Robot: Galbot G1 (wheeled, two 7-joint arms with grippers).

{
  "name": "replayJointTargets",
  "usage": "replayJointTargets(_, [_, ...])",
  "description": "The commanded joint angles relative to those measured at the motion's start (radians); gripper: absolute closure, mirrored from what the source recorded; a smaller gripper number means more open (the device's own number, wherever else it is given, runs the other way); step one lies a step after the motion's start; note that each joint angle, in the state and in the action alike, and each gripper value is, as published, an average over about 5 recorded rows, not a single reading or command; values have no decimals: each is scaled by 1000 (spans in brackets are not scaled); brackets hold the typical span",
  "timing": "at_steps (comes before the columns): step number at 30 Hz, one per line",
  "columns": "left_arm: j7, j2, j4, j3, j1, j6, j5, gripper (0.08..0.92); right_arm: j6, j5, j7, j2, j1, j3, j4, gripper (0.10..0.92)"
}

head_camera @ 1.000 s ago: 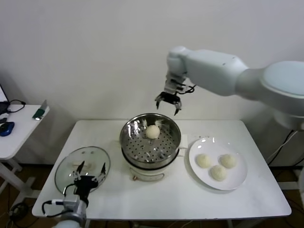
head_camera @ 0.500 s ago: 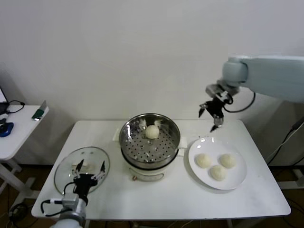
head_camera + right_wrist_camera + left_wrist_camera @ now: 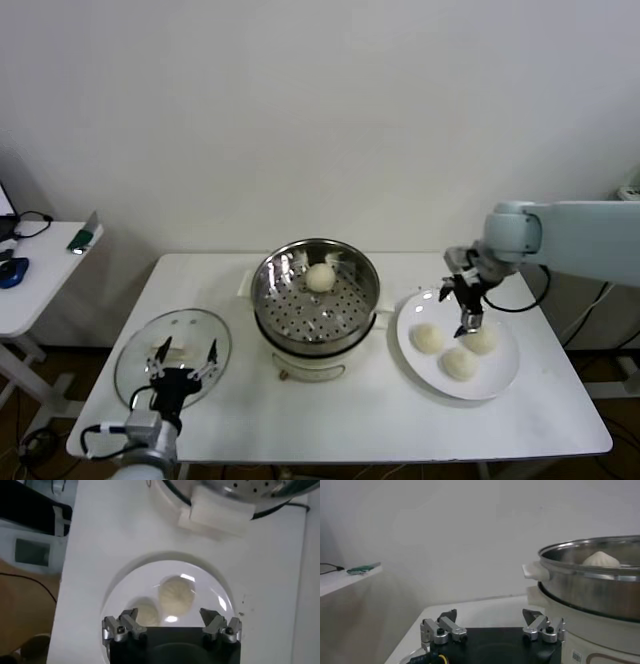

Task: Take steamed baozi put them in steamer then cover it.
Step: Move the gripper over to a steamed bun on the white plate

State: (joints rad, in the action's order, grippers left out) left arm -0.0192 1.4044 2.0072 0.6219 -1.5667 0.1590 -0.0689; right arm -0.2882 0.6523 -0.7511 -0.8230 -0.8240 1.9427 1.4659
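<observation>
The steamer (image 3: 316, 310) stands mid-table with one baozi (image 3: 320, 277) on its perforated tray. Three more baozi (image 3: 428, 338) (image 3: 481, 340) (image 3: 460, 362) lie on a white plate (image 3: 412, 360) to its right. My right gripper (image 3: 466, 305) hangs open and empty low over the plate's far side; in the right wrist view two baozi (image 3: 176, 595) (image 3: 142, 614) lie just beyond its fingertips (image 3: 170, 617). My left gripper (image 3: 181, 362) is open and empty over the glass cover (image 3: 135, 352), which lies flat at the front left. The left wrist view shows the left gripper (image 3: 490, 617) beside the steamer (image 3: 590, 587).
A small side table (image 3: 30, 270) with a few items stands at the far left. The steamer's white side handle (image 3: 215, 512) juts toward the plate. Bare table top lies in front of the steamer and plate.
My right gripper has swung from above the steamer to the right and down over the plate, open and empty. The left arm has barely moved.
</observation>
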Motion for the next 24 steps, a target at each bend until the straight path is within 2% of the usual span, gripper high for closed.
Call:
replayJointTargets(1, [0,1,-4,1,-1,-1,-1,177,-93,-94,109,28,252,-147,-64,203])
replayJointTargets(16, [0,-1,-31,-6,11,-1,1,177,-72,-141,124,-29,420,-312,-223,203])
replayJointTargets(24, [1,-5,-40,-11,19,1,2,177,-67,-126,98,-40,417,-312,-240,203])
